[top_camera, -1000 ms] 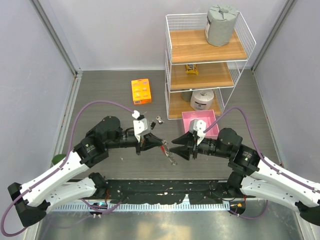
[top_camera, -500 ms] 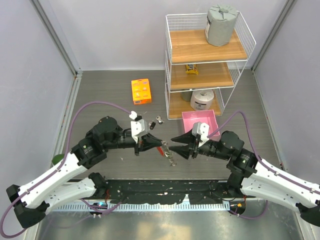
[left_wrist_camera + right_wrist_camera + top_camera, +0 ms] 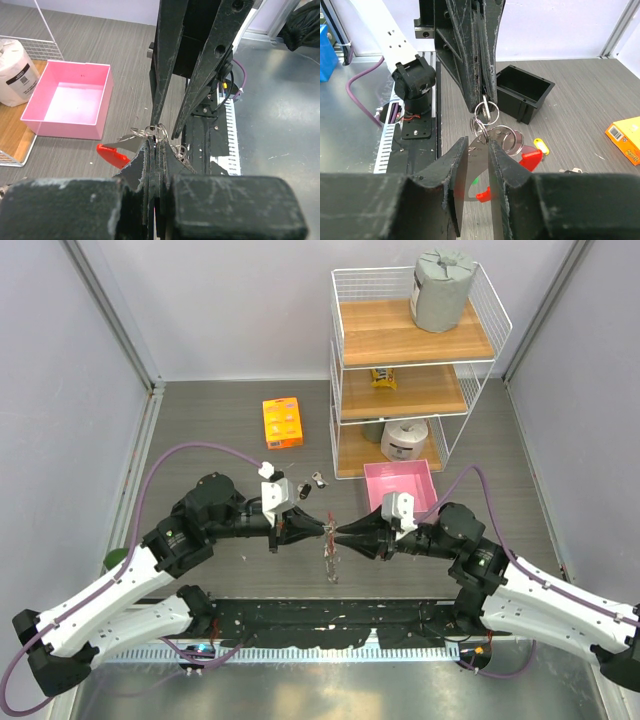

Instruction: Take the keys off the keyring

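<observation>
Grey wood-grain table lies below. Held in the air, the left gripper is clamped tight on the keyring. The right gripper stands narrow around one of the hanging keys; whether it pinches is unclear. A red fob dangles beside them.

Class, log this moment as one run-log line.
left gripper: shut on keyring | right gripper: around a key, grip unclear | keyring: above table

The keyring is shiny metal; the jaws are scuffed matt plastic.
</observation>
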Robot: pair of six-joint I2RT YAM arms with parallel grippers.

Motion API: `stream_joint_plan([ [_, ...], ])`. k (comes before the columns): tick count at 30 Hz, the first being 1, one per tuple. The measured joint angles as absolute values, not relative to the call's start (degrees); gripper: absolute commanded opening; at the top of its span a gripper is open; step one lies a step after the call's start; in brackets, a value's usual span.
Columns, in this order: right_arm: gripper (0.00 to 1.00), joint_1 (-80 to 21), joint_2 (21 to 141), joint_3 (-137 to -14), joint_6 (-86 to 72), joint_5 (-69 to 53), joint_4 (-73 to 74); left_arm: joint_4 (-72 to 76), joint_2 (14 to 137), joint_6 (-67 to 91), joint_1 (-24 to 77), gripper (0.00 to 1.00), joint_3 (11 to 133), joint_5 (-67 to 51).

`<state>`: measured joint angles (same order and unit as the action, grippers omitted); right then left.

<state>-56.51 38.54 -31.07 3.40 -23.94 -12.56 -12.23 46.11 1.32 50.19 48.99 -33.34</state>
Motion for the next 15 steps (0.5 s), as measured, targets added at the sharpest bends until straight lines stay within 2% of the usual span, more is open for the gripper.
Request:
stream_joint_plan([
  [9, 0.25, -56.51, 39.27, -31.07, 3.40, -25.93, -12.62, -12.21, 46.13, 1.61, 50.19, 0.00, 48.99, -34.13],
  [15, 0.28, -56.51, 39.77, -31.29, 3.36, -26.63, -12.82, -11.92, 46.13, 2.79, 50.19, 0.00, 48.99, -34.85],
])
